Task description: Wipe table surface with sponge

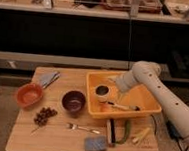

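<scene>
The sponge (95, 144), a small blue-grey pad, lies flat near the front edge of the light wooden table surface (56, 139). My white arm reaches in from the right, and the gripper (111, 86) hangs over the yellow tub (150, 109), just above a round cup (103, 93) inside it. The gripper is far from the sponge, up and to the right of it. Nothing can be seen held in it.
On the table stand an orange bowl (29, 95) and a dark maroon bowl (74, 101). Also there: grapes (44, 115), a fork (83, 128), a blue cloth (49, 78), a brush (111, 132) and a yellow item (141, 136). A shelf runs behind.
</scene>
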### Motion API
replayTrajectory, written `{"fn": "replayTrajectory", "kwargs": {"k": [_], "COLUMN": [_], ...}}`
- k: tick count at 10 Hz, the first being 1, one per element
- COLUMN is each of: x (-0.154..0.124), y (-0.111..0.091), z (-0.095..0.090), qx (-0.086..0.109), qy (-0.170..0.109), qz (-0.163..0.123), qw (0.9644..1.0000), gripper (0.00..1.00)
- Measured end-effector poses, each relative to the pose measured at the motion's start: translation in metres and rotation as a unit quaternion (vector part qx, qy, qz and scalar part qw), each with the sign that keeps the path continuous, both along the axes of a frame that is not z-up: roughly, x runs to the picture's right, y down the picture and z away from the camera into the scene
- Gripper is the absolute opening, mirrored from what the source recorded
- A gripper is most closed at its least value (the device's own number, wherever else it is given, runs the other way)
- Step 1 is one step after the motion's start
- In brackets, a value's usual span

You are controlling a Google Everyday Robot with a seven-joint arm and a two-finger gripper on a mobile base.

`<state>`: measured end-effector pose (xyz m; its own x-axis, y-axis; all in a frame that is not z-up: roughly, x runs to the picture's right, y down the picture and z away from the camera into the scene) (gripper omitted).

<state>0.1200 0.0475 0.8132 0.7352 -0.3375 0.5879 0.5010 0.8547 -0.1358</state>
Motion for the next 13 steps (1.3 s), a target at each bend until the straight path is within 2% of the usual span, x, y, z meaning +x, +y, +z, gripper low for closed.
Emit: {"fn": "replayTrajectory", "kwargs": {"k": [3, 4, 5, 6, 7, 8, 10, 12, 13], "x": [0.0, 0.0, -0.004, -0.008, -0.015, -0.016, -0.016, -0.016, -0.014], "y": [-0.001, 0.001, -0.001, -0.003, -0.009, -0.013, -0.015, -0.015, -0.014], "z": [-0.001, -0.004, -0.013, -0.026, -0.048, -0.064, -0.074, -0.073, -0.073], "qx": [-0.001, -0.007, -0.015, -0.032, -0.047, -0.054, -0.056, -0.058, -0.066], "qy": [0.002, 0.015, 0.045, 0.079, 0.109, 0.128, 0.14, 0.138, 0.13], "qz": [-0.001, -0.009, -0.03, -0.056, -0.081, -0.093, -0.1, -0.099, -0.1], "qw": [1.0, 0.9998, 0.9984, 0.9948, 0.9897, 0.986, 0.9834, 0.9838, 0.9842], "gripper": [0.8, 0.8, 0.8, 0.8, 0.8, 0.8, 0.8, 0.8, 0.8]}}
